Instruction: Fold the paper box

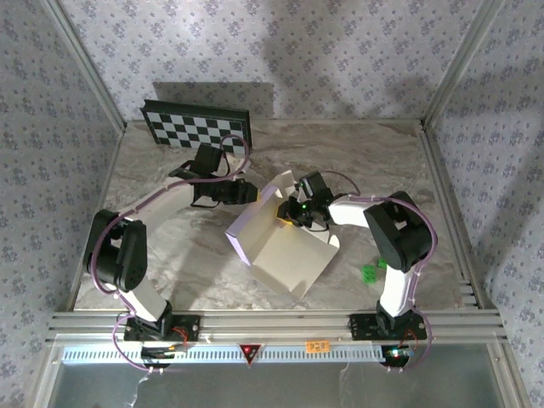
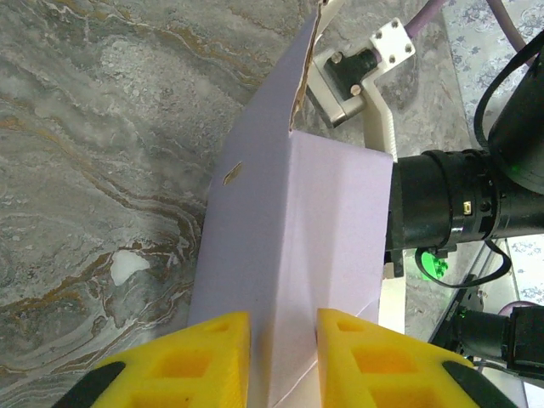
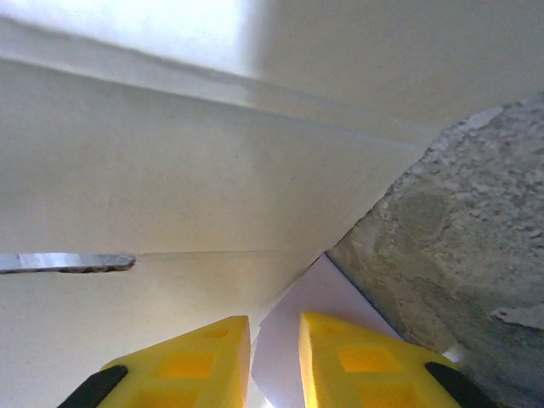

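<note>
Paper box: pale lavender outside, cream-white inside. My left tool and right tool: yellow with black trim. Desk: grey-beige marble veining. Panel: black-and-white checkerboard. Walls: lavender floral print.

A marble-patterned table stands enclosed by floral-wallpapered walls and aluminium corner posts.

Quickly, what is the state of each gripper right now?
Left gripper: jaws slightly apart astride a fold of the paper box; grip cannot be told.
Right gripper: jaws slightly apart at its flap; cannot be told.
</note>
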Action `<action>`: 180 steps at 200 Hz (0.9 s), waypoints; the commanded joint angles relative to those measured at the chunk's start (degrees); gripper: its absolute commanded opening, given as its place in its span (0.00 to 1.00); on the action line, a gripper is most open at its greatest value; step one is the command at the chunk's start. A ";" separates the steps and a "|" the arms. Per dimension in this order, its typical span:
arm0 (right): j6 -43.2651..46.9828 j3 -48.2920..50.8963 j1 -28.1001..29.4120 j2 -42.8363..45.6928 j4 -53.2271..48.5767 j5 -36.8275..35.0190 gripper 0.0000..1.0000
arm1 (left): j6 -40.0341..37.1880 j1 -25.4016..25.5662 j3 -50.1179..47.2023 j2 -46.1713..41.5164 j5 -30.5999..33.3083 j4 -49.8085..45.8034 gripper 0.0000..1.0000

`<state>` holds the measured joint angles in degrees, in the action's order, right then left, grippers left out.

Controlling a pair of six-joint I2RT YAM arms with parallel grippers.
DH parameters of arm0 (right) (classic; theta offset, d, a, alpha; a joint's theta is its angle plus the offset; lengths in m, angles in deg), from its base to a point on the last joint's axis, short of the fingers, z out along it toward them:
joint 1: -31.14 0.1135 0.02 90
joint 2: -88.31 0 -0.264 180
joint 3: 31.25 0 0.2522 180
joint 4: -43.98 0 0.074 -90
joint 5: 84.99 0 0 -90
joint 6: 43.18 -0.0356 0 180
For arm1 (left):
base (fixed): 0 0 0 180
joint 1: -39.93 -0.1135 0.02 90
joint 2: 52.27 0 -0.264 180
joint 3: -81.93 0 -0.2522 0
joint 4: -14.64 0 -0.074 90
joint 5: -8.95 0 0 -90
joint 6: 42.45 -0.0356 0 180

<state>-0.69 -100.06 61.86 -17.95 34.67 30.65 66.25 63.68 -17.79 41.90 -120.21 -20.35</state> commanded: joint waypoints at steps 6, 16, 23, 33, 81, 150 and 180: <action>2.69 1.36 0.55 -1.26 -7.34 -6.23 0.23 | 0.10 0.35 -1.60 -0.52 2.21 -5.07 0.26; 2.92 1.68 0.73 -1.68 -7.84 -7.40 0.21 | 0.11 0.49 -1.57 -0.49 2.24 -5.22 0.26; 2.95 1.93 0.87 -1.98 -8.07 -8.10 0.19 | 0.20 0.46 -1.55 -0.57 2.31 -5.22 0.26; 2.95 2.33 0.89 -2.56 -8.11 -8.77 0.18 | 0.25 0.58 -1.44 -0.55 2.33 -5.29 0.26; 3.49 2.56 1.66 -4.86 -10.40 -12.37 0.11 | 0.55 1.25 -0.88 -0.72 2.34 -5.58 0.26; 6.56 2.92 4.30 -3.41 -10.58 -18.14 0.06 | 1.59 4.21 -0.59 -1.21 5.68 -6.28 0.27; 9.42 3.62 4.09 3.20 -8.74 -16.33 0.12 | 2.90 4.73 -2.01 -1.28 6.73 -4.80 0.27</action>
<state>4.89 -99.14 66.16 -16.53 33.29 18.59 68.24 67.83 -17.85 40.70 -117.19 -20.37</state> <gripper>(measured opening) 0.089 0.265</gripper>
